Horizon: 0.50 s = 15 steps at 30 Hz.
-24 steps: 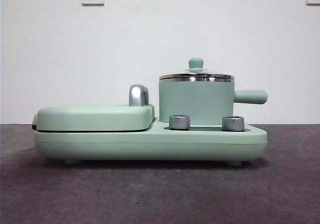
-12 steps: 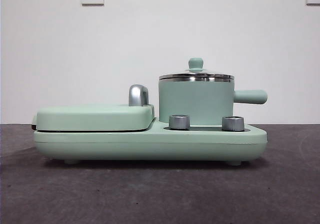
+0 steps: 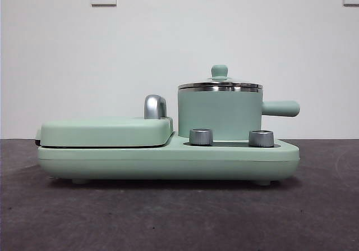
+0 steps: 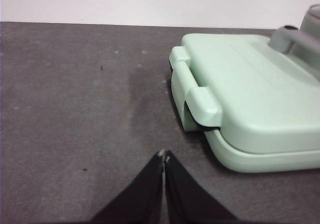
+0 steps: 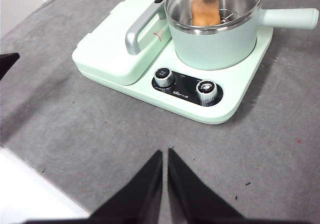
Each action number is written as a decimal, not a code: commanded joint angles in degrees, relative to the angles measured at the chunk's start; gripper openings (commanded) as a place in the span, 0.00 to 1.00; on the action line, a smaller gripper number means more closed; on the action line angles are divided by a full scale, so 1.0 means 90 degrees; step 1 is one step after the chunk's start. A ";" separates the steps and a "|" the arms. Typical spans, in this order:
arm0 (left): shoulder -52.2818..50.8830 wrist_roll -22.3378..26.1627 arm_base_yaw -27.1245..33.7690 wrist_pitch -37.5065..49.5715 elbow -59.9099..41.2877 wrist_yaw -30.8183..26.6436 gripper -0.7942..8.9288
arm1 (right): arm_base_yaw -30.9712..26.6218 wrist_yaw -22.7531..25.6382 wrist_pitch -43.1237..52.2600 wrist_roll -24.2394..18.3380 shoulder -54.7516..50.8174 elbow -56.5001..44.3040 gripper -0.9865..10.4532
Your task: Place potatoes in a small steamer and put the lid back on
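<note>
Only left tool moved since prior frame, lid (image 3: 220, 84) on steamer (image 3: 220, 113), grey tabletop (image 3: 168, 217), white wall w/ sockets, both tools (image 4: 164, 156) (image 5: 164, 152) closed, empty.

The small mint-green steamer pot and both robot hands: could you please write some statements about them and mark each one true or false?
1. The clear glass lid with a green knob sits on the small mint-green cylindrical steamer pot. True.
2. The oval orange-brown potato lies on the grey table. False: it is inside the steamer, seen through the lid.
3. The right hand holds the lid. False: it is shut on nothing, away from the appliance.
4. The left hand is shut and empty, near the flat mint-green griddle cover. True.
5. The steamer's straight handle is chrome. False: it is mint-green.
</note>
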 commanded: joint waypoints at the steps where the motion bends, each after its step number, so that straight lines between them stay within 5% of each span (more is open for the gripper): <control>1: -0.0015 0.0384 0.0012 0.0124 -0.0138 0.0029 0.09 | 0.0036 0.0000 0.0070 -0.0070 0.0022 0.0041 0.10; 15: -0.0015 0.0520 0.0022 0.0270 -0.0362 0.0017 0.09 | 0.0039 0.0002 0.0112 -0.0070 0.0022 0.0041 0.10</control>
